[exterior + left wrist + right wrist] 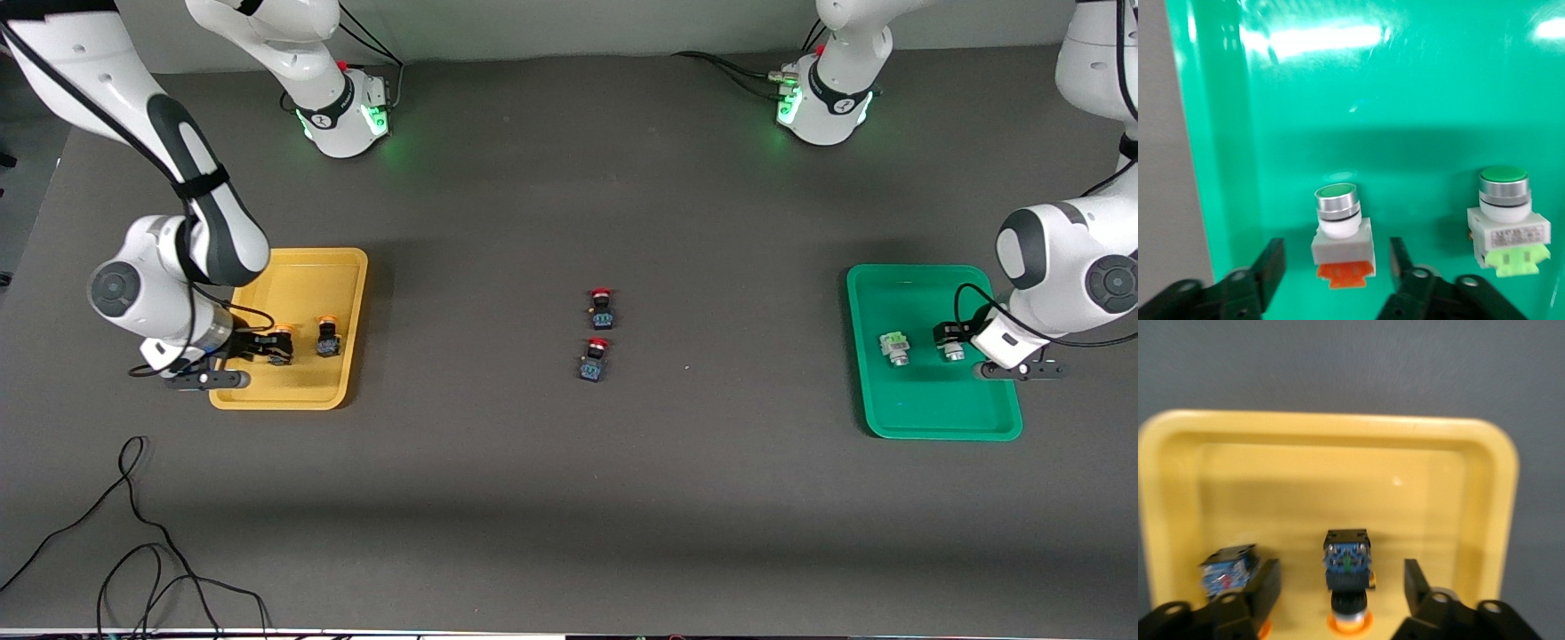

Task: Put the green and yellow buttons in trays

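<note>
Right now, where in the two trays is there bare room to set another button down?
Yellow tray: its half toward the robot bases is bare; the two yellow buttons and the open right hand crowd the camera-side half. Green tray: bare strips along the camera-side rim and toward the bases; the middle holds both green buttons with the open left hand straddling one.

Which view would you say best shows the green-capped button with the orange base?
The left wrist view: the button with the orange base shows clearly in it, between the open left gripper. The front view shows a speck; the right wrist view misses it.
</note>
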